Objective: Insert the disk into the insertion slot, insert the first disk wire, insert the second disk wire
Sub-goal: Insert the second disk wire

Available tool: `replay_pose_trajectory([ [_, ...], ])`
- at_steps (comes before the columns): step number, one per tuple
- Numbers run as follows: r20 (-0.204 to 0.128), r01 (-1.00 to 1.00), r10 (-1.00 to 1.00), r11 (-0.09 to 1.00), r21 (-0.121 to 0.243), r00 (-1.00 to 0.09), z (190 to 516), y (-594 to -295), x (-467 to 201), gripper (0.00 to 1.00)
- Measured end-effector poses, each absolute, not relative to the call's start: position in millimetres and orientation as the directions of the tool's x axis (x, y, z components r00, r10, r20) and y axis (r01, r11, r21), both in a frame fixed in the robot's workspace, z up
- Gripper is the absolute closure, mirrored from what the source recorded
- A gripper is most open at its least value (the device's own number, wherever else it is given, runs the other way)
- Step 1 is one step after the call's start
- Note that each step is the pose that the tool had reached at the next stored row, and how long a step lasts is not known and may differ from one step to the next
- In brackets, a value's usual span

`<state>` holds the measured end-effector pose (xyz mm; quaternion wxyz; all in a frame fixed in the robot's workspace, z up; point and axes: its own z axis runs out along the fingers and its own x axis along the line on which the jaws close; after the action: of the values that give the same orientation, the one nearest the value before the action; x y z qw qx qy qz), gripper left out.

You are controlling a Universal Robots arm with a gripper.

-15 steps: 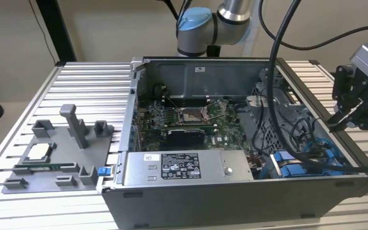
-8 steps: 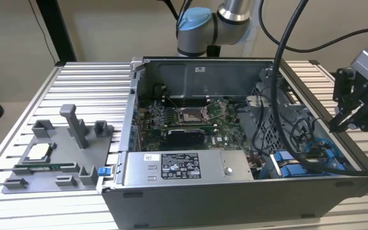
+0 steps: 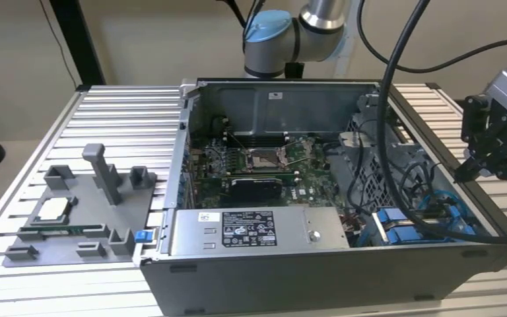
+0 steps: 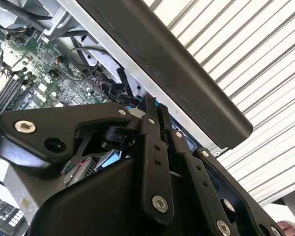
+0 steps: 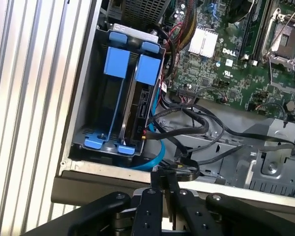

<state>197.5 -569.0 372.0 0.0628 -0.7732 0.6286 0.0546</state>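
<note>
1 disk (image 5: 140, 105): seated in slot (image 5: 88, 98), at the case (image 3: 324, 277) corner.
Gripper (image 5: 163, 189): fingers together, at the case rim, just beside slot.
Wires: whether plugged, cannot tell.

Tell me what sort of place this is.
Probably a robotics lab bench for PC assembly trials: an open PC case sits on a ribbed aluminium table, a grey fixture tray holds parts beside it, and the gripper hangs at the case's edge.

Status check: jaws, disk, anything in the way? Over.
Gripper at case edge, jaws shut. Disk sits in insertion slot. Black cables looped between gripper and slot.
</note>
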Motion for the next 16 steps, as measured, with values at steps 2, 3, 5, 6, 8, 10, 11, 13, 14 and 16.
replay_pose_trajectory([
  [2,-0.164,-0.979,-0.965,-0.202,-0.028,0.204,372,-569,197,1.0],
  [3,-0.164,-0.979,-0.965,-0.202,-0.029,0.204,372,-569,197,1.0],
  [5,-0.165,-0.979,-0.965,-0.202,-0.029,0.204,372,-569,197,1.0],
  [6,-0.167,-0.979,-0.965,-0.202,-0.029,0.204,374,-569,197,1.0],
  [8,-0.17,-0.979,-0.964,-0.202,-0.03,0.204,379,-570,195,1.0],
  [10,-0.172,-0.979,-0.964,-0.202,-0.03,0.204,385,-571,192,1.0],
  [11,-0.173,-0.979,-0.964,-0.202,-0.03,0.204,387,-572,190,1.0],
  [13,-0.176,-0.979,-0.963,-0.201,-0.031,0.204,390,-574,185,1.0],
  [14,-0.176,-0.979,-0.963,-0.201,-0.031,0.204,392,-574,183,1.0],
  [16,-0.177,-0.979,-0.963,-0.201,-0.031,0.204,395,-576,177,1.0],
])
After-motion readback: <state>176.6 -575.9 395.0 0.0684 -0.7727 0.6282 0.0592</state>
